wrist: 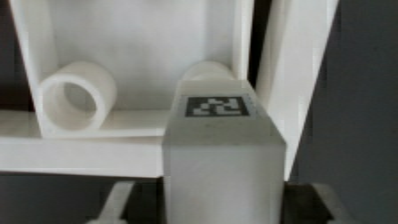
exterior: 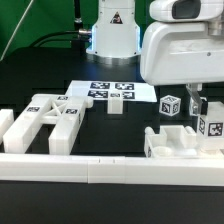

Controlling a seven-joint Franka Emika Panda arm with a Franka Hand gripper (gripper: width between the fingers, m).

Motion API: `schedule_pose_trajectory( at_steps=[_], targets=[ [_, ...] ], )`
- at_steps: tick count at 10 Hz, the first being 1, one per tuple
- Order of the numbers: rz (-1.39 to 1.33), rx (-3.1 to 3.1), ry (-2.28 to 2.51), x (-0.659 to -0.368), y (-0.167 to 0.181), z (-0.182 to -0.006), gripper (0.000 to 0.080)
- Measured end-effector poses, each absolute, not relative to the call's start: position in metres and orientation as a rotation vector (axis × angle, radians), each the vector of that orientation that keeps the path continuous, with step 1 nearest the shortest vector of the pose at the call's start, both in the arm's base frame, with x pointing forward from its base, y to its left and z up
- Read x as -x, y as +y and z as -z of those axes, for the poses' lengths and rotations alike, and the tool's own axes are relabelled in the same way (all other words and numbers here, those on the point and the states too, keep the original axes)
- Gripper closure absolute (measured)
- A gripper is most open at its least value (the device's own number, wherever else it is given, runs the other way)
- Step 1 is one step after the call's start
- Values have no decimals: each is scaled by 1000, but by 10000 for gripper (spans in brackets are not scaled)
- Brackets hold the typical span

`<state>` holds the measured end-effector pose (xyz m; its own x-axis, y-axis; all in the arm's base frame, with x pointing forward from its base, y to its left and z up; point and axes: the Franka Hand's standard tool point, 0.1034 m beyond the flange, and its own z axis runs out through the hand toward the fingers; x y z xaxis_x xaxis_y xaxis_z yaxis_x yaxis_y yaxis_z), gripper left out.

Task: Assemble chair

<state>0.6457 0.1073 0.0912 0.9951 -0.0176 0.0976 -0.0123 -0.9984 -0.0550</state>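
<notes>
**Hidden or unclear.** The arm's white housing (exterior: 180,45) fills the upper part of the exterior view's right and is cut off by the frame edge. Only 1 sliver of the fingers (exterior: 194,101) shows beneath it, so their opening cannot be read there. In the wrist view, blurred dark shapes flank the lower frame edge. The fingers are clamped on the tagged post.

**Surface and room.** The worktop (exterior: 120,135) is black. A long white border bar (exterior: 100,165) runs across the foreground. The marker board (exterior: 112,91) lies flat in front of the robot base (exterior: 110,30). A green curtain (exterior: 30,25) hangs behind, on the exterior view's left.

**Chair parts.**
- The ladder-like frames (exterior: 50,115) lie on the exterior view's left.
- A small block (exterior: 117,106) stands at the marker board's near edge.
- A tagged cube (exterior: 170,105) sits near the fingers.
- A tagged post (exterior: 209,126) stands upright between the fingers, beside the seat block (exterior: 178,141).

In the wrist view the tagged post (wrist: 219,130) fills the centre, with 1 tag facing the camera. Behind it is a white piece with a round ring (wrist: 75,95).
</notes>
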Motion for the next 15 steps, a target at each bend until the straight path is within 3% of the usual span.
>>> schedule_pose_trajectory(
  at_steps=[10,13,15],
  targets=[
    [161,2666,1414,-644,116,-90,515],
    [155,2637,1461,-644,116,-90,515],
    [158,2703,1348,-644,114,-88,212]
  ],
)
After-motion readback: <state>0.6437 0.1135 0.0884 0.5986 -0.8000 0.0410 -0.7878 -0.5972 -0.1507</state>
